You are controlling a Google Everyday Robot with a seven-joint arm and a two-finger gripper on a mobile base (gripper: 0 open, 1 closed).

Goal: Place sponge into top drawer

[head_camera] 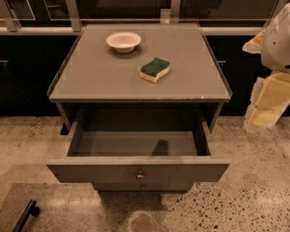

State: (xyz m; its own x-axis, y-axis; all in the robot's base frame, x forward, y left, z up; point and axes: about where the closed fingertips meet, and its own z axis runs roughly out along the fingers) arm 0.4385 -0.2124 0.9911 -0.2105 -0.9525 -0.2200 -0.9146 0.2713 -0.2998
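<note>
I see the sponge [154, 70] lying on the cabinet top [95, 77], right of centre. The bowl [123, 41] sits at its 11 o'clock, apart from it. The top drawer [90, 172] juts out at 6 o'clock, below the top. The gripper [265, 106] hangs at the cabinet's 3 o'clock.

1. A grey table [90, 72] with a flat top and slim legs stood in the middle of the room.
2. Behind it ran a row of dark cabinets [27, 68], almost black in the dim light.
3. A pale ledge [27, 31] crossed above them, with upright metal posts [72, 13] rising from it.
4. The floor [253, 190] was light speckled stone, brighter at the lower right.
5. Speckled floor with a black wheeled leg on it filled the lower left corner.
6. A round mark [142, 222] lay on the floor at bottom centre.
7. The claw [265, 106] hung at the right edge, beside the table and apart from it.
</note>
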